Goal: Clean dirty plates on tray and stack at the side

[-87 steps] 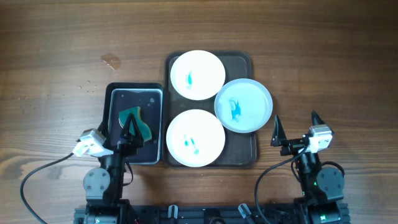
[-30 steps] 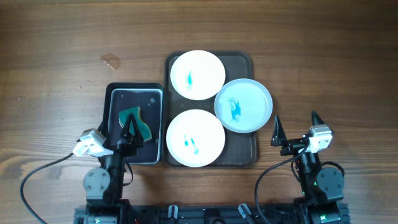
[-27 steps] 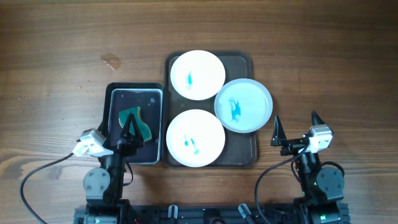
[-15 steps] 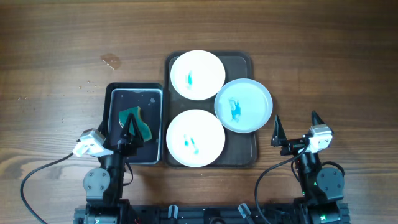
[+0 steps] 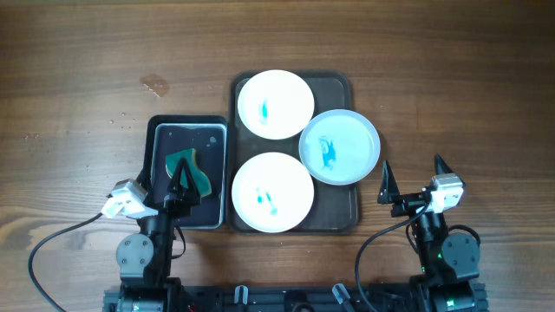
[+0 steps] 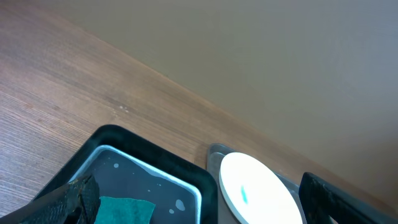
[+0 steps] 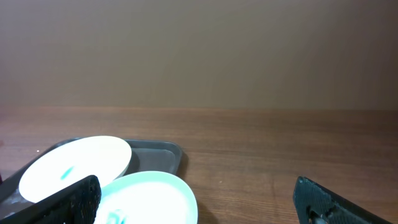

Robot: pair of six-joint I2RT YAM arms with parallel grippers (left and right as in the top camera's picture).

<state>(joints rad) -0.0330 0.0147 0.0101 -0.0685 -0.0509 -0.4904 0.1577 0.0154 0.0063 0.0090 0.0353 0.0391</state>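
Note:
Three white plates lie on the dark tray (image 5: pixel 336 88). The far plate (image 5: pixel 275 104) and the near plate (image 5: pixel 272 191) each have a small blue-teal smear. The right plate (image 5: pixel 339 146) looks wet and teal-tinted and overhangs the tray's right rim. My left gripper (image 5: pixel 180 184) is open and empty over the near half of the black basin (image 5: pixel 217 139). My right gripper (image 5: pixel 412 178) is open and empty, to the right of the tray's near corner. The left wrist view shows my left gripper (image 6: pixel 199 208) and the far plate (image 6: pixel 255 193). The right wrist view shows my right gripper (image 7: pixel 199 208), the right plate (image 7: pixel 146 196), the far plate (image 7: pixel 78 165) and the tray (image 7: pixel 158 155).
A teal sponge (image 5: pixel 186 165) lies in the basin, which holds a little water; it also shows in the left wrist view (image 6: pixel 124 210). A small wet spot (image 5: pixel 156 85) marks the wooden table at the far left. Cables trail from both wrists to the near edge.

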